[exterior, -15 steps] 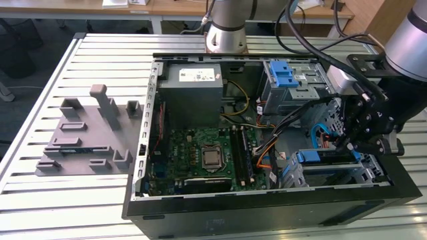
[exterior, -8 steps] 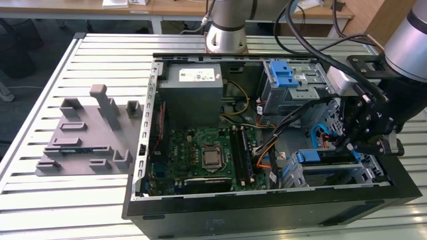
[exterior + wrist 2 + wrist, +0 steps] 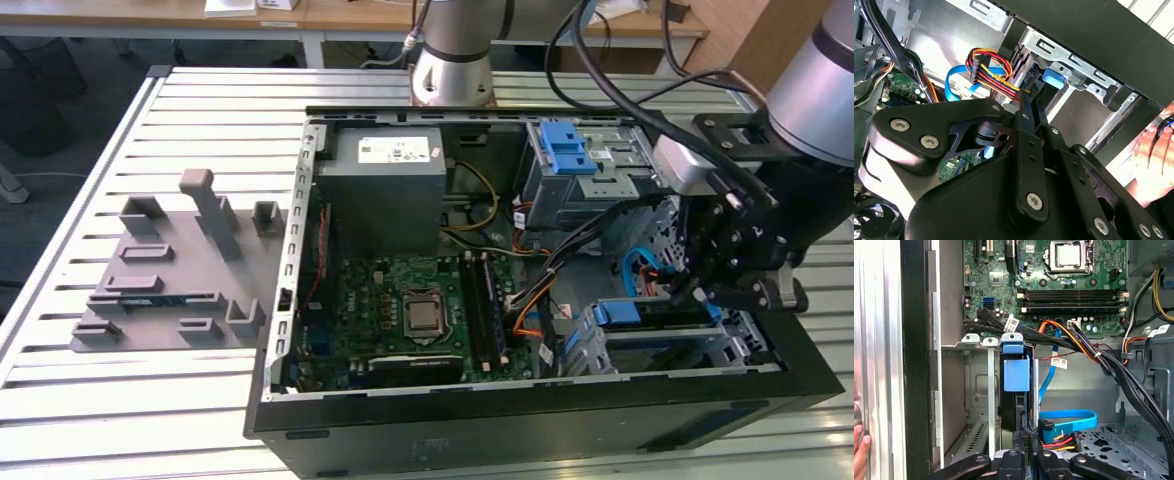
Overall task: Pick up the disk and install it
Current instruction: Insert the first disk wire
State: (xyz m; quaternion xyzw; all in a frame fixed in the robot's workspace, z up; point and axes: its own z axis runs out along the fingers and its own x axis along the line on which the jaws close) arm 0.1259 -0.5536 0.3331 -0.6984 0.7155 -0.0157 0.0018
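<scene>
Disk upright in the case's drive bay, jaws seemingly clenched on its rear edge

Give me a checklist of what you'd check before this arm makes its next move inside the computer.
1. Grip: gripper closed on the disk's edge: ok.
2. Alignment: disk stands upright in the metal cage slot: ok.
3. Fully seated: cannot tell.
4. Cables: blue cable and coloured wires lie right beside the gripper: not ok.
5. People clear: a person's hand rests at the case's edge: not ok.
</scene>
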